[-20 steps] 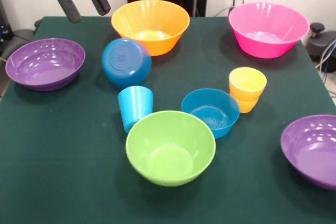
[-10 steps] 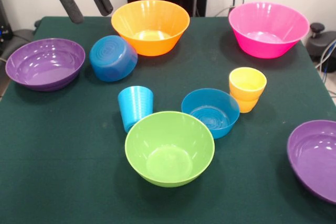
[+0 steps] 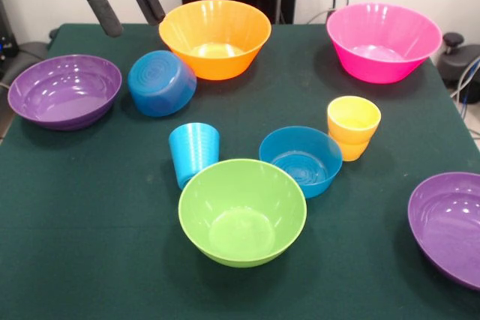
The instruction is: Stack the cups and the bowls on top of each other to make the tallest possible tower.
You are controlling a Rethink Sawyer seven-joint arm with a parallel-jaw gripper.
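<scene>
Closest to my camera I see the green bowl (image 3: 242, 211), standing upright and empty, with a wide strip of bare green table (image 3: 82, 260) in front of it and to its left. Off to the right, a purple bowl (image 3: 448, 224) sits right at the table's side, and the picture edge cuts part of it off. There is open room between it and the green bowl.

Just behind the green bowl stands the blue cup (image 3: 193, 154), mouth up. The green bowl's rim covers its lower part, so I cannot tell if they touch. Beside it, to the right, is a small blue bowl (image 3: 301, 160), upright, very close to the green bowl. The yellow cup (image 3: 352, 127) stands just beside this blue bowl on the right, mouth up. Nothing is stacked yet.

Farther back on the left, a second small blue bowl (image 3: 160, 82) lies tipped over, its bottom facing me. It sits between another purple bowl (image 3: 64, 91) and the orange bowl (image 3: 214, 37), near both. That purple bowl is close to the table's left edge.

The orange bowl and the pink bowl (image 3: 384, 41) stand at the far edge, well apart, with a clear lane of table between them.

My claw (image 3: 127, 10) hangs up in the far left corner, above the table. Its two black fingers (image 3: 102, 7) are spread apart and hold nothing.
</scene>
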